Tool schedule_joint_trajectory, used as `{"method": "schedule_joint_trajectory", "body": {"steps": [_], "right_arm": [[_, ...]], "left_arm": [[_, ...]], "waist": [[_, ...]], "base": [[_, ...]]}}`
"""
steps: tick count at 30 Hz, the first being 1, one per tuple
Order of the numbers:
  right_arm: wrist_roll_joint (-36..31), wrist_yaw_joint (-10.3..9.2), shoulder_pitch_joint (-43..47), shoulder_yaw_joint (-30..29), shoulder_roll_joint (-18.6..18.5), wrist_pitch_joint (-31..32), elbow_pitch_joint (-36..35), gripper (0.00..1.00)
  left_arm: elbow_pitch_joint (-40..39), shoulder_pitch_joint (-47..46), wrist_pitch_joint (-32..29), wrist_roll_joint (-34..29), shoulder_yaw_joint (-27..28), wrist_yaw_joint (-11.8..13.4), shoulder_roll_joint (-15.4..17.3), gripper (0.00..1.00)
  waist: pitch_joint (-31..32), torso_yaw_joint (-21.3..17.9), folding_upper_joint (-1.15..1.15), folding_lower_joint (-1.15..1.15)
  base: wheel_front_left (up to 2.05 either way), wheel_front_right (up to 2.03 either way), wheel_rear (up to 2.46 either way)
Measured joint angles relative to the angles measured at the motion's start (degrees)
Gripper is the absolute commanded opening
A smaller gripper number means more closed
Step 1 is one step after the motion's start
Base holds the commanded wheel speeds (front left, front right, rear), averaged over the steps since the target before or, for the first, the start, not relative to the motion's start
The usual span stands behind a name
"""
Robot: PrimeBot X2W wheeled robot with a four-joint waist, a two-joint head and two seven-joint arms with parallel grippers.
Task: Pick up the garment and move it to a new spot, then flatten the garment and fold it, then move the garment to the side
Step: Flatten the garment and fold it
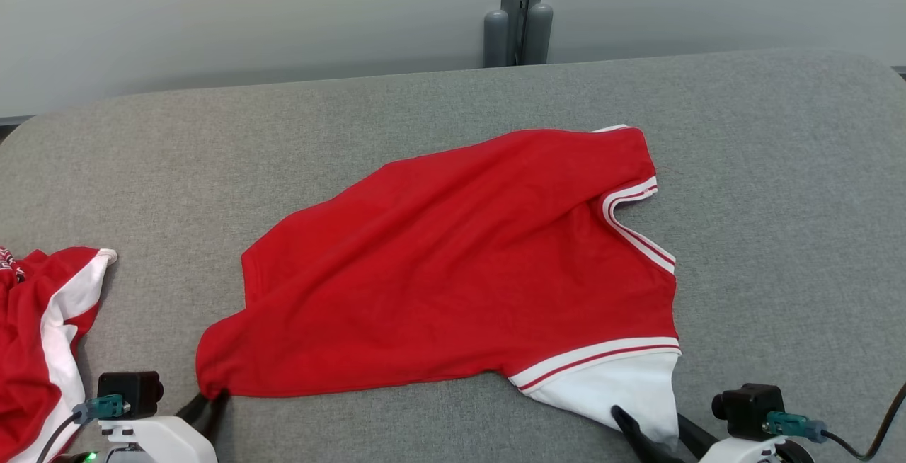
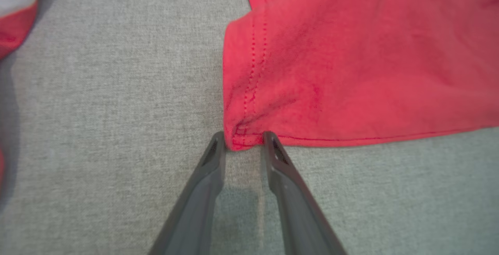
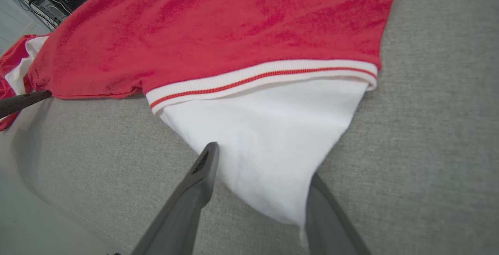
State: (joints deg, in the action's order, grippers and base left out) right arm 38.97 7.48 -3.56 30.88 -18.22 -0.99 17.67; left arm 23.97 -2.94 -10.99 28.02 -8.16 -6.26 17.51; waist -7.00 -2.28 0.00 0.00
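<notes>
A red garment (image 1: 453, 265) with white-and-red striped trim lies spread and creased on the grey table (image 1: 778, 166). Its white sleeve (image 1: 623, 385) points toward me at the near right. My left gripper (image 1: 207, 406) sits at the garment's near left corner. In the left wrist view the stitched red hem corner (image 2: 247, 140) is bunched between the narrowed tips of the left gripper (image 2: 245, 140). My right gripper (image 1: 658, 435) stands open with one finger on each side of the sleeve's tip (image 3: 269, 177), one finger (image 3: 202, 169) lying over the cloth's edge.
A second red-and-white garment (image 1: 35, 343) lies crumpled at the table's near left edge, close to my left arm. A grey post (image 1: 520, 17) stands behind the table's far edge. Bare grey table surrounds the spread garment, widest on the right.
</notes>
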Motion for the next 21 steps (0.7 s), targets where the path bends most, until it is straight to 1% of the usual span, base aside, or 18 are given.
{"method": "schedule_joint_trajectory", "body": {"steps": [1,3,4,9,12,17,21], "right_arm": [[0.05,0.01,-0.18,0.41,-0.08,-0.27,0.0,0.45],[0.41,0.01,-0.73,1.08,-0.18,-0.87,0.04,0.07],[0.43,0.01,-0.9,1.42,-0.33,-1.36,0.04,0.0],[1.62,0.01,-1.46,2.0,-1.09,-3.56,-0.02,0.0],[2.87,0.01,-1.51,1.62,-1.82,-4.87,-0.86,0.0],[5.35,0.01,-0.16,1.69,-4.2,-6.11,-4.34,0.0],[8.08,0.01,2.4,1.24,-6.21,-6.1,-7.38,0.0]], "left_arm": [[0.2,-0.01,0.25,0.21,-0.12,-0.05,0.01,0.0],[0.79,-0.22,0.24,0.31,-0.45,-0.23,0.19,0.0],[0.94,-0.29,0.48,0.34,-0.53,-0.24,0.23,0.0],[0.66,-0.63,2.03,0.83,-0.66,-0.33,0.51,0.0],[-1.08,-0.12,2.21,1.35,-0.49,-0.48,0.68,0.0],[-6.41,3.14,1.48,2.41,0.2,0.34,1.29,0.0],[-13.01,7.33,0.16,3.53,0.83,1.88,1.21,0.0]], "waist": [[0.02,-0.01,0.0,0.0],[0.17,-0.02,0.0,0.0],[0.26,-0.03,0.0,0.0],[1.0,0.15,0.0,0.0],[1.86,0.37,0.0,0.0],[3.71,0.84,0.0,0.0],[5.41,1.16,0.0,0.0]], "base": [[0.0,0.0,0.0],[0.0,0.0,0.0],[0.0,0.0,0.0],[0.0,0.0,0.0],[0.0,0.0,0.0],[0.0,0.0,0.0],[0.0,0.0,0.0]]}}
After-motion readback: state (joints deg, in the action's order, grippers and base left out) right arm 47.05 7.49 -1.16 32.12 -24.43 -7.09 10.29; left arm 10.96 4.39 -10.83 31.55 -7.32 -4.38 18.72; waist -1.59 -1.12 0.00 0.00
